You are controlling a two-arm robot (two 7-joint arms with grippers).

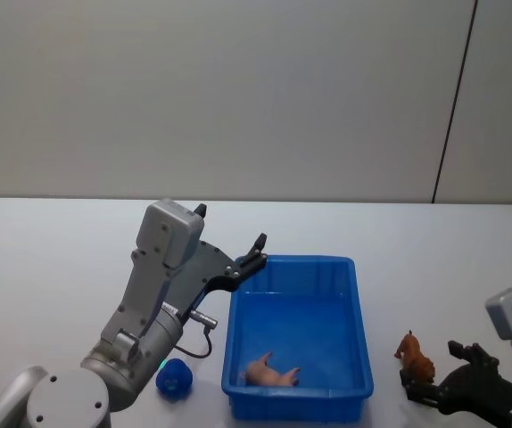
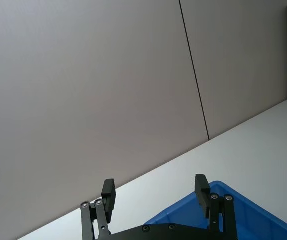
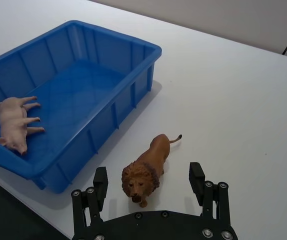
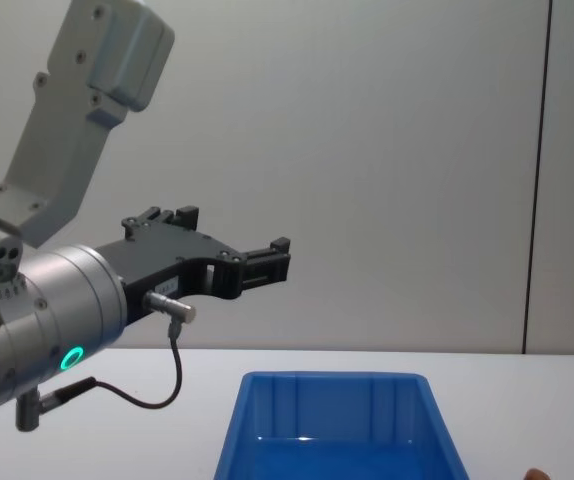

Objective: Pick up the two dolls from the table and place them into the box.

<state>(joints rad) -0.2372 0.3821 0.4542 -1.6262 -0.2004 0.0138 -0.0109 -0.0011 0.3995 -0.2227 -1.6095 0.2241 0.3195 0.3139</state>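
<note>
Step in hand: we judge it to be the grasp of the second doll, since one doll is already in the box.
Pig doll: lying on its side on the box floor, at the near end.
Lion doll: standing upright on the tabletop, just right of the box's near end, head toward our right arm.
Right end effector: low at the near right, fingers spread wide and empty, with the lion's head lined up in the gap.
Approach: we should advance along the lion's body until the fingers flank its trunk, not only the mane.
Grip: close across the narrow flanks, keeping the pads clear of the thin legs and tail.
Carry: lift straight up first so that we clear the box's thick rim, then move left and release over the bare floor beyond the pig.
Left end effector: raised above the box's far left corner, open and holding nothing, out of our path.
</note>
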